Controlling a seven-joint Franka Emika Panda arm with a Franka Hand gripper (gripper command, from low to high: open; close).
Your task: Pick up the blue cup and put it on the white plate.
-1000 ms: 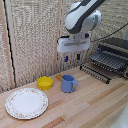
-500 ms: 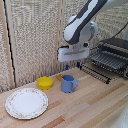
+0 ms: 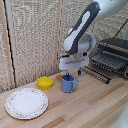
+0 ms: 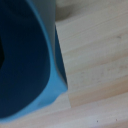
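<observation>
1. Lowering is the change in the exterior view: against the earlier pictures, the gripper (image 3: 72, 74) has come down from well above the cobalt cup (image 3: 68, 83) to sit right at its rim, near the middle of the frame. The cup stands upright on the counter (image 3: 95, 107), not yet lifted, with its handle toward the exterior view's right.

2. That puts the task, as I judge it, at the end of the approach, with the grasp about to be made. The dark-tipped fingers (image 3: 79, 72) hang at rim height, wide open, but I cannot tell whether they touch the cup (the pale block hides most of them).

3. The alabaster dining ware (image 3: 26, 103) lies bare in the lower left of the frame, well apart from the cup. A small yellow bowl (image 3: 44, 82) sits between them, just beside the cup, so the carry should pass over it.

4. Behind the pale wood counter hangs a woven reed screen (image 3: 35, 35); a dark wire rack (image 3: 111, 60) stands at the right edge.

5. The wrist view is blurred and filled by the cup's blue wall (image 4: 27, 60), with counter planks (image 4: 97, 55) alongside; no fingers show there.
</observation>
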